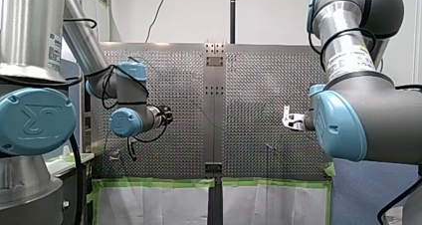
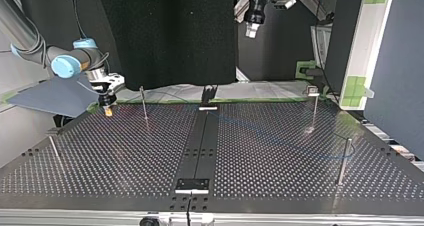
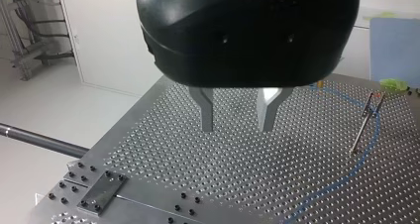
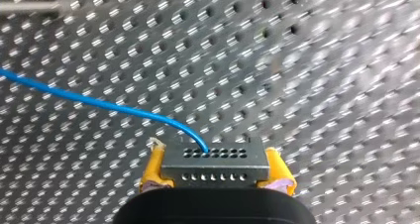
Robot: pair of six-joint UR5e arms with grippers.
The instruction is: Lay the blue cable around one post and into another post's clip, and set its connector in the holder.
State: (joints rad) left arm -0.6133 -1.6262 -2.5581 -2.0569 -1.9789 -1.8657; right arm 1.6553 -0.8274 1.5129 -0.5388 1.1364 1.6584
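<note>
Clamping the small grey metal connector block (image 4: 215,157) between its yellow pads (image 4: 153,164), my right hand (image 4: 215,170) holds the end of the thin blue cable (image 4: 99,102) low over the perforated metal desk (image 4: 322,60). The grip lies across the block's two sides, which leaves its holed face and the cable's exit free, probably so the block can be pushed into a holder without letting go first. In the top view this hand sits at the far left of the desk, near a thin upright metal post (image 2: 144,106). The cable runs faintly from there across towards the right. In the left wrist view it bends beside a slender clip-topped post (image 3: 367,119), though whether it sits in that clip I cannot tell. My left hand (image 3: 235,127) hangs high over the desk with its bare metal fingers (image 3: 207,112) apart and nothing between them. It seems kept out of the cable's way, ready to guide the slack if needed. A small black bracket (image 2: 209,93) at the far middle of the desk in the top view may be the holder. If so, the connector is well apart from it and that step is not yet done.
</note>
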